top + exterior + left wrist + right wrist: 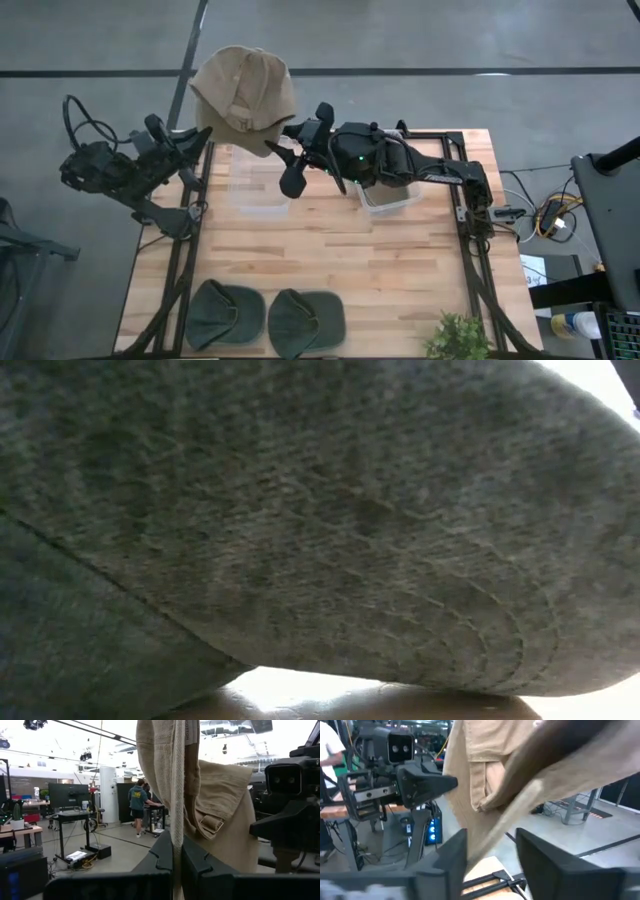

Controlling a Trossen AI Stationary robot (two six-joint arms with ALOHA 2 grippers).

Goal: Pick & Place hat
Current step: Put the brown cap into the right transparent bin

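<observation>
- Nearest, at the table's (330, 255) six-o'clock edge in the high view, two dark green hats (228, 312) lie flat side by side — untouched as far as can be judged — with a small plant (458, 336) toward five o'clock. The low view is filled by grey-green fabric right against the lens, probably one of these hats.
- Mid-table, two clear bins (255, 180) sit near the far edge; the left one looks empty, the right one has something grey-tan in it, though the right arm covers much of it.
- The right gripper (288, 158) reaches from three o'clock toward eleven, to the tan hat's (243, 97) lower edge. In the right wrist view the brim (520, 815) passes between its fingers (451, 855), which stand apart with a visible gap — not yet clamped.
- The left gripper (203, 137), coming in from nine o'clock, is pinched closed on the tan hat's fabric; its wrist view shows a fold (176, 795) held tight between the fingers (162, 855).
- Farthest, the tan hat hangs in the air beyond the table's twelve-o'clock edge, over the floor.
- Judgement: the pick is done, the placing is not — the hat seems mid-handover or being steadied, and a bin is likely where it goes.
- Beyond, a person (136, 805) stands in the room.
</observation>
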